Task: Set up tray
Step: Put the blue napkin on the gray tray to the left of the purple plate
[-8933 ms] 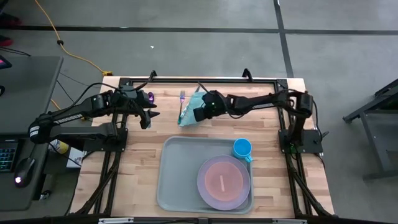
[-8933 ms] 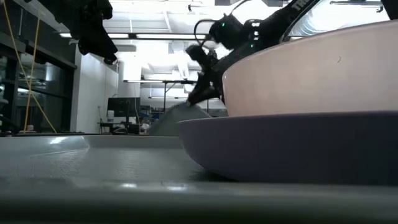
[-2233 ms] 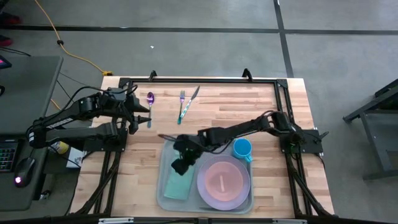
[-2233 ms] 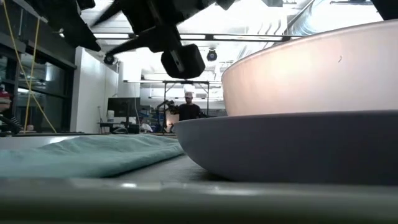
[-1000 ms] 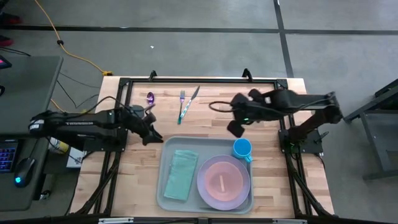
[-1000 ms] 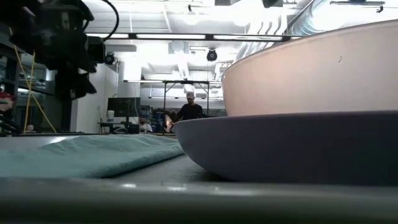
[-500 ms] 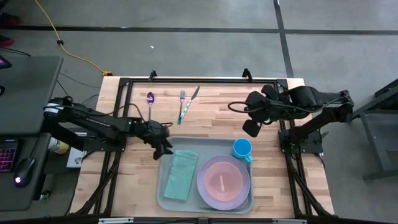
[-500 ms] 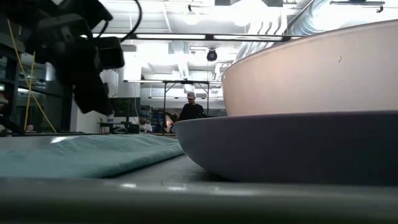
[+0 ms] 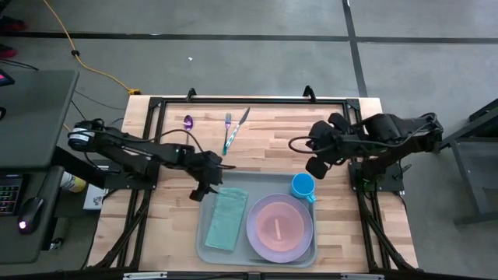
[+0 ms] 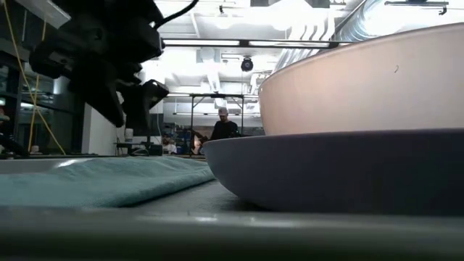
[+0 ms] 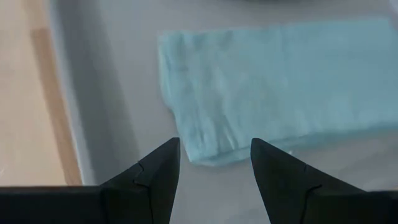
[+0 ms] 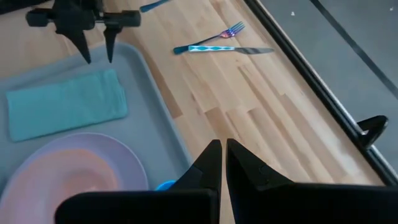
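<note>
Above the tray's [image 9: 204, 233] far left corner, the left pincer [image 9: 204, 189] hangs spread; dropping lower could bunch the napkin [image 9: 226, 219]; the right pincer [image 12: 219, 163] waits pressed together.

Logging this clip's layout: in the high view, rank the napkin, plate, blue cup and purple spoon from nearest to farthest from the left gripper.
The left gripper hovers open at the tray's far-left corner.
1. Napkin, on the tray's left half, just beside it.
2. Purple spoon, on the table towards the far edge, and plate, on the tray's right half: too close to call.
3. Blue cup, at the tray's far-right corner.

napkin [image 9: 226, 219] left, plates [image 9: 280, 227] right, both on tray [image 9: 204, 245]; cup [image 9: 303, 186] behind plates.
</note>
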Available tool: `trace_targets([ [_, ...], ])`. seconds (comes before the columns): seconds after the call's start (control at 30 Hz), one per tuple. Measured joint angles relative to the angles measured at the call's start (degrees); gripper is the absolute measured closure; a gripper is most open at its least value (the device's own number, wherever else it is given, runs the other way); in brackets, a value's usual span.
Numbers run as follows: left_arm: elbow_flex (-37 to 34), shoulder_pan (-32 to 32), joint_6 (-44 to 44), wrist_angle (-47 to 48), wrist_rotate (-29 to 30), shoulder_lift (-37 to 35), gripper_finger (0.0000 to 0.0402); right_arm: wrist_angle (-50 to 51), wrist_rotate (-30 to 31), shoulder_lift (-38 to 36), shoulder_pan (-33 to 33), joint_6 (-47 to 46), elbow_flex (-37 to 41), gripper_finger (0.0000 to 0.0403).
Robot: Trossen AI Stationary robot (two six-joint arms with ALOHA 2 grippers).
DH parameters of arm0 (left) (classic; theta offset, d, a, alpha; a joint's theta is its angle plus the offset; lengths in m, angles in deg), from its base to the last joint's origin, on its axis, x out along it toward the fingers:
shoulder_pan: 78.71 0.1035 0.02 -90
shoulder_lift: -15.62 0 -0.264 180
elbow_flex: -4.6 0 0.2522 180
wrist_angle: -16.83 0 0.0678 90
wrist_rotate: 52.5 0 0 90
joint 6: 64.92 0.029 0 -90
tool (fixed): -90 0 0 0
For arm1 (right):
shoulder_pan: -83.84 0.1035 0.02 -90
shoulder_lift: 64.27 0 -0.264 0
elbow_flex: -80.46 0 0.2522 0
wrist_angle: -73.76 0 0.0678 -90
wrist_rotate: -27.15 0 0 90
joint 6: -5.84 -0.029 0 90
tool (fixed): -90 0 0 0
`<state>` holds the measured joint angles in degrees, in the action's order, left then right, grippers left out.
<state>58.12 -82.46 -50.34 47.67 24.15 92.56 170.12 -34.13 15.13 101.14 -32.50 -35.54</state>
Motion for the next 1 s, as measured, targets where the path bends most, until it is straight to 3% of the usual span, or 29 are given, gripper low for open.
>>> trace_targets([
  [0.23,2.82,0.0,5.95,0.17,-3.66,5.52,0.0174,-0.04,1.94,0.0,2.58,-5.24,0.0,0.0403],
  [0.5,3.04,0.0,4.42,-1.32,-3.6,10.72,0.0174,-0.13,4.12,0.0,4.83,-10.04,0.0,0.0403],
  [0.73,2.99,0.0,4.17,-0.7,3.37,11.15,0.0174,-0.15,5.33,0.0,5.83,-11.75,0.0,0.0403],
  [1.0,2.99,-0.02,-1.14,-2.86,3.06,11.15,0.0174,-0.13,5.42,0.02,6.01,-11.32,0.0,0.0403],
])
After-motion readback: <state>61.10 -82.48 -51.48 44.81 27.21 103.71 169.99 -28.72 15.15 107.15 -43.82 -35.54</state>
